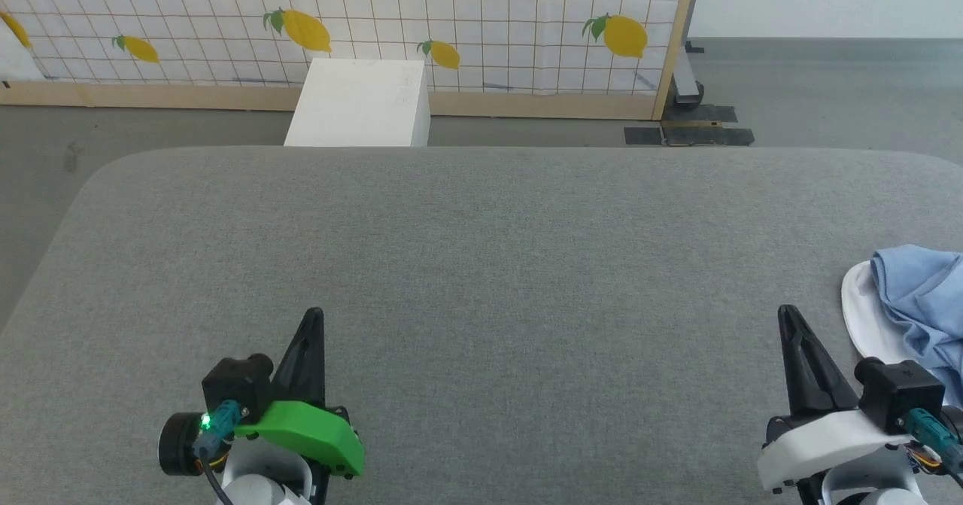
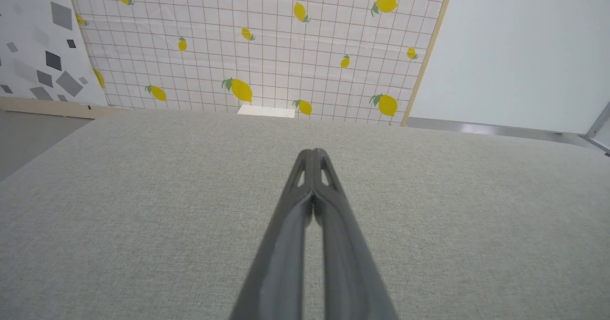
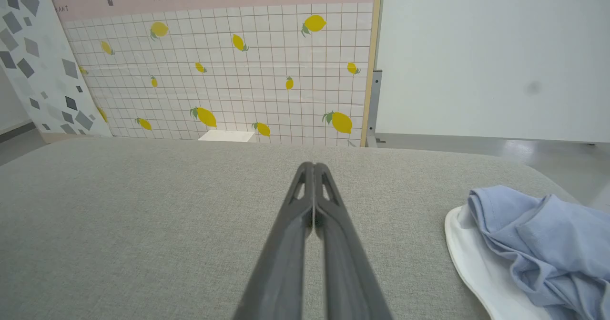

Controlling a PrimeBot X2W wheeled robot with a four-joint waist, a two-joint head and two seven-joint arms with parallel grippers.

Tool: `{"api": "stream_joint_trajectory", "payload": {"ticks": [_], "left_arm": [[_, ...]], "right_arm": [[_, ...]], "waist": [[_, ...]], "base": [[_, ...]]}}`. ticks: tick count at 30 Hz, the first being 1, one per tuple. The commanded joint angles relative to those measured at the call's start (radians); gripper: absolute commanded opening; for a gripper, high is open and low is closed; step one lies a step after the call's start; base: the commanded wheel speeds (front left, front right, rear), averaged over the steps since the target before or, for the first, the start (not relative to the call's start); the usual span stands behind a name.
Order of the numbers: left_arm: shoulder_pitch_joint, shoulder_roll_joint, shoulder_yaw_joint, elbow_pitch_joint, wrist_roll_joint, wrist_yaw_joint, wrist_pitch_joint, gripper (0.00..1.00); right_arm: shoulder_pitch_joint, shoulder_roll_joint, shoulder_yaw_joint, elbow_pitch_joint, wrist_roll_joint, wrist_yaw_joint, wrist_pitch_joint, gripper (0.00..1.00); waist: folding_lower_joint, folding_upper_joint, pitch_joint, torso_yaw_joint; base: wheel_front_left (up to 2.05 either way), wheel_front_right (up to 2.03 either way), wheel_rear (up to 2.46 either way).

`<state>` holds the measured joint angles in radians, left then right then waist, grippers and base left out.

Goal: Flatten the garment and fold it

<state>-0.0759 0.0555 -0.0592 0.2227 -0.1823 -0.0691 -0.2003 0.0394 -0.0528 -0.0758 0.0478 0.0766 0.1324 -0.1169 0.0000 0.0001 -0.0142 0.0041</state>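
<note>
At the left we see our left claw (image 1: pixel 315 315) with its two dark fingers pressed together to a single point, holding nothing, and poised over the grey fabric desk (image 1: pixel 481 249). Ahead of that claw and a little to its right, past the desk's far edge, a white box (image 1: pixel 359 103) stands on the floor (image 1: pixel 150 129) against a lemon-patterned panel (image 1: pixel 496 31). The stretch of desk between the two claws is plain grey cloth. Further right, our right claw (image 1: pixel 787 315) is likewise closed tip to tip and grips nothing, pointing the same way as the left one. Just to the right of this claw lies the garment (image 1: pixel 919 290), a light blue crumpled heap on the desk near its right edge, with white fabric showing along the side nearest the claw. The right claw's fingers (image 3: pixel 333 243) stand apart from it, with bare grey desk between them and the white edge.
</note>
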Motion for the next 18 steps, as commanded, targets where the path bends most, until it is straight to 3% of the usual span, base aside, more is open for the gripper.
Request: {"api": "stream_joint_trajectory", "payload": {"ticks": [1, 18], "left_arm": [[0.017, -0.001, 0.003, -0.009, 0.015, 0.006, 0.006, 0.0], [0.027, -0.002, 0.013, -0.047, 0.044, 0.018, 0.04, 0.0]], "right_arm": [[-0.009, 0.001, 0.004, -0.007, -0.008, 0.0, 0.003, 0.0], [-0.015, 0.001, 0.016, -0.015, -0.02, -0.001, 0.023, 0.0]], "waist": [[0.0, -0.0001, 0.0, 0.0], [0.0, -0.0001, 0.003, -0.001]], "base": [[0.0, 0.0, 0.0], [0.0, 0.0, 0.0]]}}
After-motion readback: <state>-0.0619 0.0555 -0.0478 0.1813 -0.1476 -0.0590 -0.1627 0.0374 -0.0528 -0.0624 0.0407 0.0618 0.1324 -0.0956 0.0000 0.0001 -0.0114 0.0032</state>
